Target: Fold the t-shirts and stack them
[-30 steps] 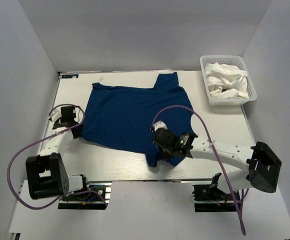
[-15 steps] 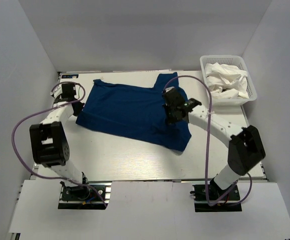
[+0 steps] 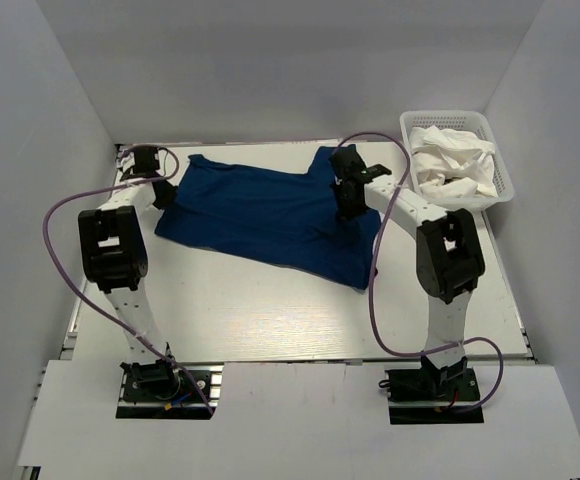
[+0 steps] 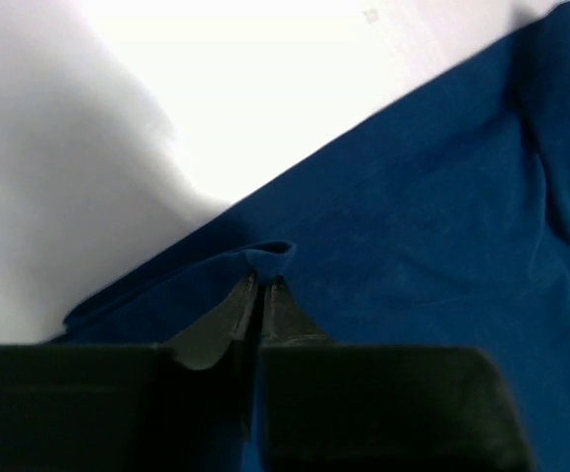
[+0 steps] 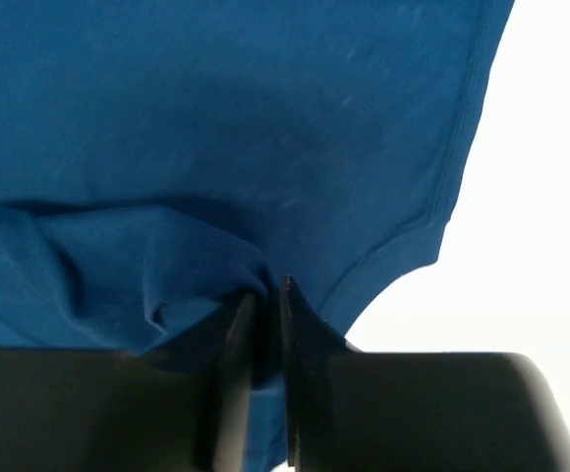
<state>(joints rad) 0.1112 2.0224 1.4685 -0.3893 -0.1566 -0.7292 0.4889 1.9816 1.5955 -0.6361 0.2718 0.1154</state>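
The dark navy t-shirt (image 3: 260, 215) lies folded over as a wide band across the far half of the table. My left gripper (image 3: 163, 188) is at its left end. In the left wrist view this gripper (image 4: 263, 280) is shut on a small raised fold of the navy cloth (image 4: 413, 246). My right gripper (image 3: 349, 206) is at the shirt's right end near a sleeve. In the right wrist view it (image 5: 265, 290) pinches a bunched fold of the cloth (image 5: 216, 118), jaws a sliver apart. The white t-shirt (image 3: 450, 160) lies crumpled in the basket.
The white lattice basket (image 3: 407, 118) stands at the table's far right corner. Bare white table (image 3: 270, 310) stretches from the shirt to the near edge. Purple cables loop from both arms, and white walls close in the sides and back.
Both arms swung from the near side to the far side, carrying the shirt's near edge over onto its far part. The shirt now lies as a narrower folded band.
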